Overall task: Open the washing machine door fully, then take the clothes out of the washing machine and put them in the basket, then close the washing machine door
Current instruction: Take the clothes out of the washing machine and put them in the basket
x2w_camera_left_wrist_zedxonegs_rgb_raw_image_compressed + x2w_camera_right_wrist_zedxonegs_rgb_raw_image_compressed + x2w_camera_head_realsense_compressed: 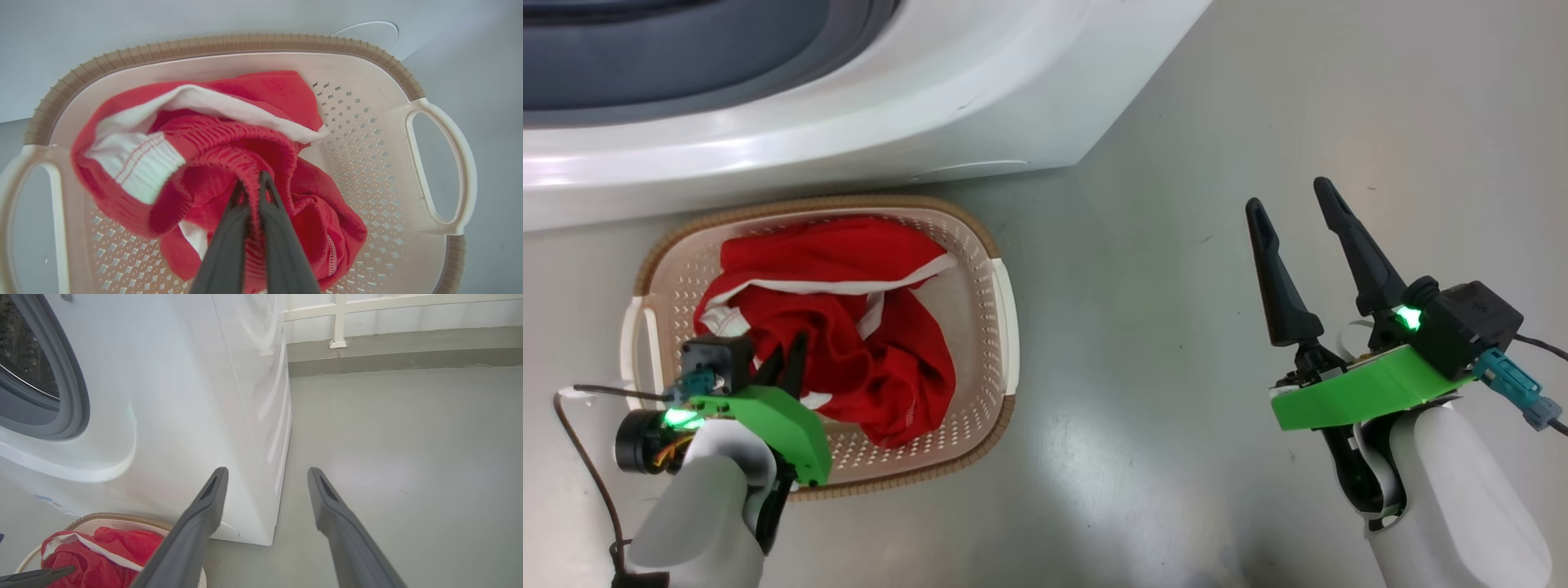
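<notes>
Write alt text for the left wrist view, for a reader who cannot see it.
The left gripper is shut on a ribbed fold of the bright red fabric clothes with white trim, heaped in a cream perforated plastic basket with a brown woven-look rim. The basket stands on a grey floor, a loop handle at each side.
</notes>
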